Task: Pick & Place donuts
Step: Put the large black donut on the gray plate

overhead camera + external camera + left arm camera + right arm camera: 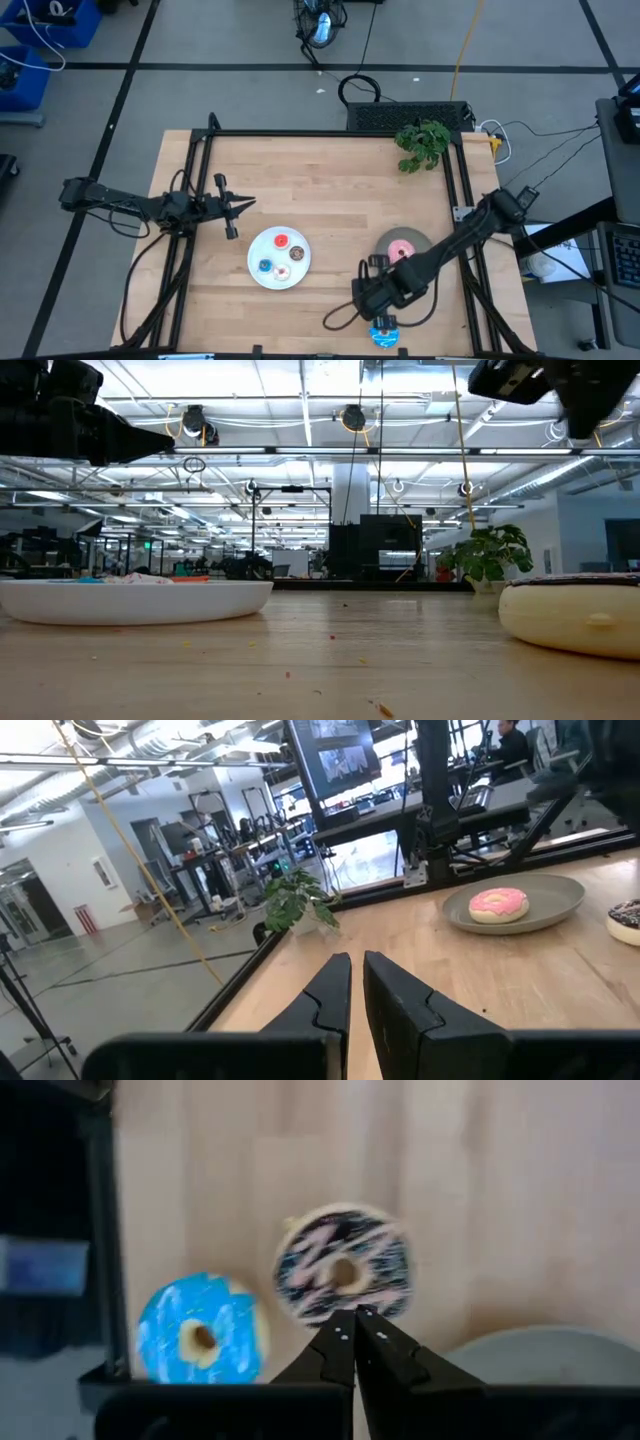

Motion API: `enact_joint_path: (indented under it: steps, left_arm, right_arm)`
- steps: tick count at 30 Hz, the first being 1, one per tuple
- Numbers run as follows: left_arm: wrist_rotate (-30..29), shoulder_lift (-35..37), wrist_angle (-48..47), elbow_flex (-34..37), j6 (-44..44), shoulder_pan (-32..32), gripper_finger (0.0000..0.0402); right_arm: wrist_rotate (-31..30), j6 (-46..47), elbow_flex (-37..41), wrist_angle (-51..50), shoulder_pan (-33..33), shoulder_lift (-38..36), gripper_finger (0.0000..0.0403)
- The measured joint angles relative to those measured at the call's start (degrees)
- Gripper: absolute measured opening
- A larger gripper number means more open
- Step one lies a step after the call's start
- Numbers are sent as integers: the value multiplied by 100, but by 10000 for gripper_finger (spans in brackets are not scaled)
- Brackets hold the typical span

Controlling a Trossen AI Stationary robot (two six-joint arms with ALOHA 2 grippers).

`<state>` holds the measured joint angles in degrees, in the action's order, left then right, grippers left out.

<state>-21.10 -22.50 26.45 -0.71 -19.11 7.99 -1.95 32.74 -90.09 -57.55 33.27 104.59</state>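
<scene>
Wooden table (330, 190); chocolate-sprinkled donut (342, 1266) beneath right hand (353, 1316)

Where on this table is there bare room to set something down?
Bare wood spans the far half, between the left claw and the plant. It is crowded near the front: white plate, grey plate, right claw, blue donut.

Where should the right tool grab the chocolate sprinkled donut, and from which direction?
Grip the chocolate sprinkled donut across its ring, probably one finger in the centre hole and one outside the rim, coming straight down from above. It lies flat on the table, hole upward. Use the side away from the blue donut nearby. The right tool is shut.
</scene>
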Motion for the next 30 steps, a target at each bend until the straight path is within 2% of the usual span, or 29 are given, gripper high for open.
enact_joint_path:
  steps: [3, 5, 21, 30]
  left_arm:
    - [-1, 2, -18, 0, -4, 0, 37]
    - [0, 0, -21, 1, -4, 0, 37]
    - [0, 1, -98, 0, -20, 0, 37]
    - [0, 0, -97, 0, -20, 0, 37]
  right_arm:
    - [512, -202, -6, 11, 61, 106, 0]
    - [589, -238, -6, 32, 70, 116, 0]
    - [471, -542, -6, 224, -175, 110, 0]
    - [497, -654, 158, 681, -209, 106, 0]
